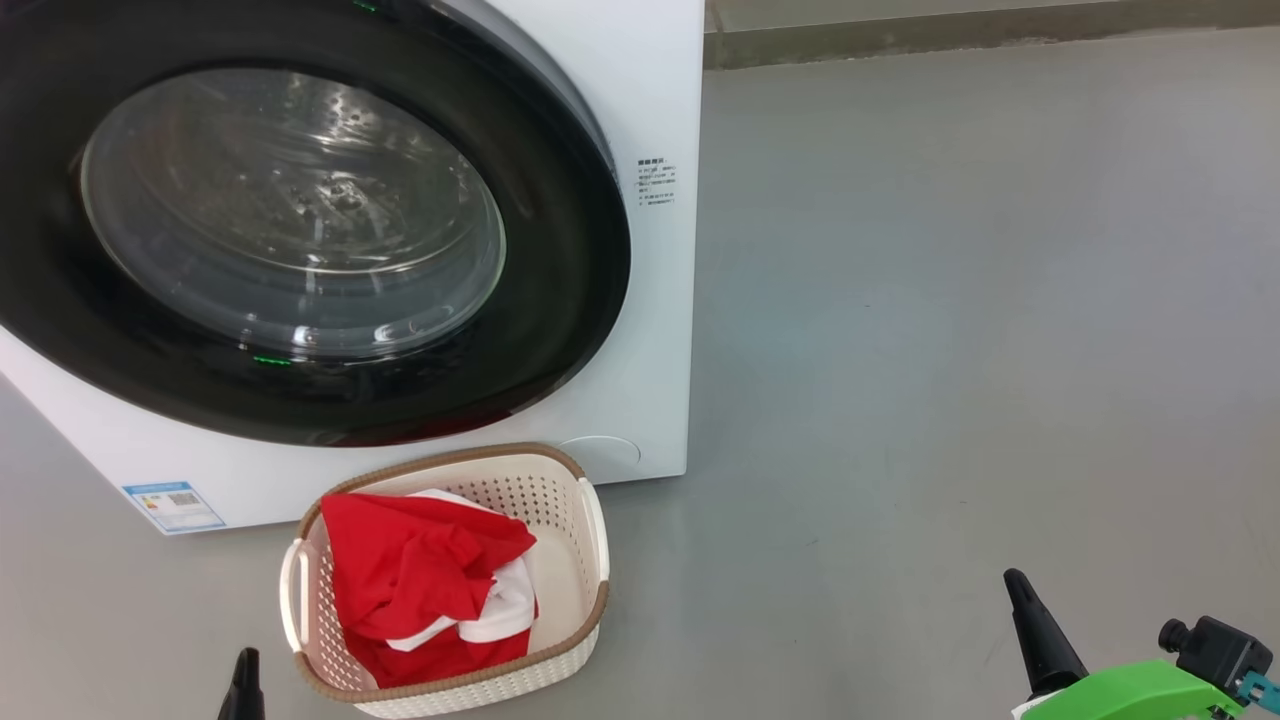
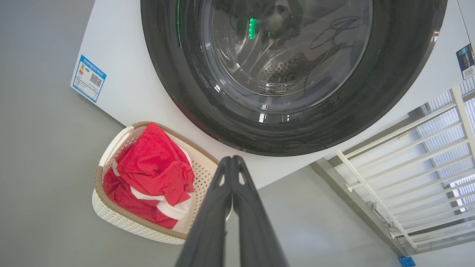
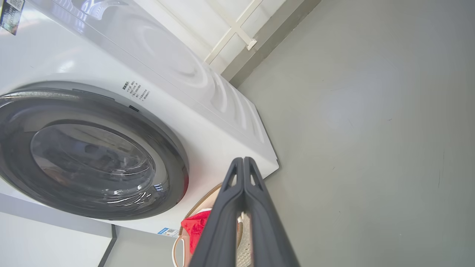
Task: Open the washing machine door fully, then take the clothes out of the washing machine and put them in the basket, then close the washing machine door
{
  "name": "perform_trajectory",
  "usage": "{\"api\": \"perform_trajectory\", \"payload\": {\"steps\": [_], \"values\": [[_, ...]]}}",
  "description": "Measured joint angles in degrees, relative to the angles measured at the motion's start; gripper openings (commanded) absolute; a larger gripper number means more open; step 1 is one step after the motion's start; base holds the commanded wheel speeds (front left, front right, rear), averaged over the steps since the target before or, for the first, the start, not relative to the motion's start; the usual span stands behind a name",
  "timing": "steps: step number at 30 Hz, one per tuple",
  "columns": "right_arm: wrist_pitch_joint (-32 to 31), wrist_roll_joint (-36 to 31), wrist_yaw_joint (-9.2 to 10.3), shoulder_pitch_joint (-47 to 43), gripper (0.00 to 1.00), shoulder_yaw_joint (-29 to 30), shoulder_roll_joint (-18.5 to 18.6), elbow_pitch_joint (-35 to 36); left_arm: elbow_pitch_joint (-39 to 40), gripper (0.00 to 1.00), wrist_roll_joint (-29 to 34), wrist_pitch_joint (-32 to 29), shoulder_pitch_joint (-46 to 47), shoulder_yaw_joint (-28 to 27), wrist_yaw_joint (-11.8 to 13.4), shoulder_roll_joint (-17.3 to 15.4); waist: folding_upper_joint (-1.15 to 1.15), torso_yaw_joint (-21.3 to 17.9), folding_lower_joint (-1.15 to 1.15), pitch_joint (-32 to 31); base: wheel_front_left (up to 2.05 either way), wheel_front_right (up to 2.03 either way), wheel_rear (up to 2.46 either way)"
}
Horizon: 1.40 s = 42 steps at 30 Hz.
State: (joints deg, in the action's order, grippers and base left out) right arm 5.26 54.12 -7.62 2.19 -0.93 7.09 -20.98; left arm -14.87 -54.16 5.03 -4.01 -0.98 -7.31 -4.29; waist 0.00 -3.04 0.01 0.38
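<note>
- Judging by the red-and-white clothes (image 1: 410, 575) heaped in the basket (image 1: 560, 665), looks like the closing stage of the task, with unloading done.
- Shows the basket on the grey floor (image 1: 950, 350), just in front of the washing machine (image 1: 650, 100), below the door's lower edge.
- Shows the washing machine door (image 1: 300, 210) lying flush against the white front, apparently shut; cannot confirm a latch.
- Finds no garment through the glass, just bare drum metal and reflections.
- Has the left fingers (image 2: 211, 222) clenched tip to tip on nothing, aimed at the door's lower rim, apart from it.
- Has the right fingers (image 3: 222, 222) pressed together too, empty, over the floor, well apart from the machine.
- Calls next, probably, for a check alone: if unlatched, a firm push on the black ring with closed tips.
</note>
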Motion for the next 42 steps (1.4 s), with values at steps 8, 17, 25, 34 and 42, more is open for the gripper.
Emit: {"api": "perform_trajectory", "payload": {"steps": [8, 17, 25, 34, 42], "values": [[-1.23, 4.08, 0.01, 0.21, 0.00, 1.09, -0.42, 0.60, -0.05, 0.00, -4.34, -1.51, 1.32, -0.53, 0.00, 0.38, 0.00, 0.35, 0.00, -0.02, 0.00, 0.00, 0.00], [-2.57, 8.69, 0.02, 0.25, 0.00, 1.88, -1.22, 1.20, -0.10, 0.00, -8.93, -2.56, 1.99, -0.82, 0.00, 0.63, 0.00, 0.71, 0.00, -0.05, 0.00, 0.00, 0.00], [-3.76, 13.26, 0.02, 0.28, 0.00, 3.07, -1.52, 1.81, -0.09, 0.00, -13.26, -4.01, 2.60, -1.16, 0.00, 0.73, 0.00, 1.06, -0.01, -0.07, 0.00, 0.00, 0.00], [-5.27, 17.83, 0.05, 0.48, 0.00, 3.86, -1.94, 2.49, -0.10, 0.00, -17.84, -5.50, 3.62, -1.64, 0.00, 0.88, 0.00, 1.46, 0.00, -0.10, 0.00, 0.00, 0.00], [-6.82, 22.71, 0.05, 0.50, 0.00, 5.28, -2.47, 3.13, -0.12, 0.00, -22.87, -6.93, 4.75, -2.15, 0.00, 1.14, 0.00, 1.86, -0.01, -0.12, 0.00, 0.00, 0.00]]}}
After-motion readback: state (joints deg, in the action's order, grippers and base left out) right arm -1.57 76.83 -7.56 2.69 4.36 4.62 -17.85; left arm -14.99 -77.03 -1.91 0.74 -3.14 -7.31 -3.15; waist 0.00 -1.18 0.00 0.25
